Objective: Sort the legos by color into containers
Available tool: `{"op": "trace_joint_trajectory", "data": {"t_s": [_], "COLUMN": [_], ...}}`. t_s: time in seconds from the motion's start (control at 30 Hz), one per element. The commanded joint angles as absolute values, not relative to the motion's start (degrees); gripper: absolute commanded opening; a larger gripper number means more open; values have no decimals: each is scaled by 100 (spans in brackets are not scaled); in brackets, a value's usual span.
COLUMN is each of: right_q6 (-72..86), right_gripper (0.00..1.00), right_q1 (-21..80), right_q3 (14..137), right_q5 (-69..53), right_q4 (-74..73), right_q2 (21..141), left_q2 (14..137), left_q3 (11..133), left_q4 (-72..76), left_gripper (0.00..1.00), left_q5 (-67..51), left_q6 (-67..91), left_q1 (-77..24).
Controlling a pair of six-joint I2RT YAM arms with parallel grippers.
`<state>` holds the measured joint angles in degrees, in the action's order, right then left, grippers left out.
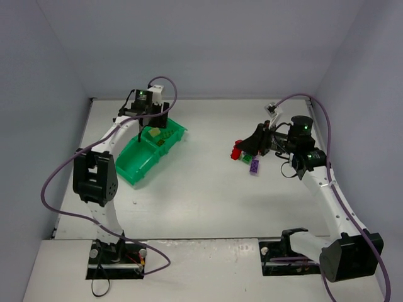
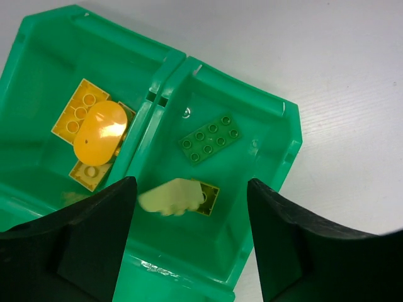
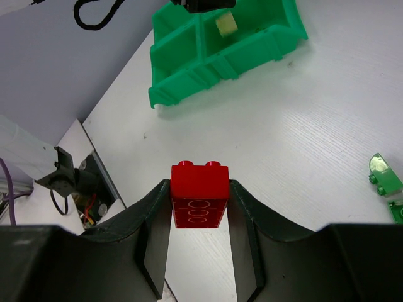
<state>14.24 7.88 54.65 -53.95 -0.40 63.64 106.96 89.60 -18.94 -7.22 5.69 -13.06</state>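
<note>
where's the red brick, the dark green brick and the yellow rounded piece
red brick (image 3: 199, 198): right wrist view, middle of its near face, below the studs.
dark green brick (image 2: 211, 138): left wrist view, middle of its studded top.
yellow rounded piece (image 2: 101, 132): left wrist view, centre of its smooth dome.

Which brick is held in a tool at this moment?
The red brick, clamped in the right tool above the table. The left tool stands open over the green tray, gripping nothing.
</note>
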Motion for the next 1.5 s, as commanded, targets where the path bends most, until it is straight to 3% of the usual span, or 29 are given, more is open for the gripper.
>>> {"op": "trace_joint_trajectory", "data": {"t_s": [0.0, 0.37, 0.57, 0.73, 1.0, 1.47], "right_q6": [1389, 1538, 1828, 2013, 2144, 2285], "right_gripper": [0, 0, 0, 0, 0, 0], "right_q1": [730, 730, 738, 747, 791, 1397], "right_q3": [5748, 5862, 5924, 5924, 5915, 5941], "right_q5": [-5405, -5370, -5501, -5950, -6486, -6627], "right_q4": [211, 211, 316, 624, 966, 1195], "right_q2": [6302, 6249, 6275, 6232, 6108, 5994], "left_q2": [10468, 9405, 8412, 7972, 8165, 8648], "left_q3": [9282, 8869, 7903, 7629, 7848, 8218], "left_q4": [-1547, -1749, -944, -791, -598, 466], "left_gripper": [66, 69, 69, 69, 70, 71], "left_q5": [-633, -1712, -4663, -5913, -6828, -6838], "left_q6": [457, 500, 894, 958, 1072, 1714], "left_q1": [-1266, -1274, -1353, -1906, -2908, -3480]}}
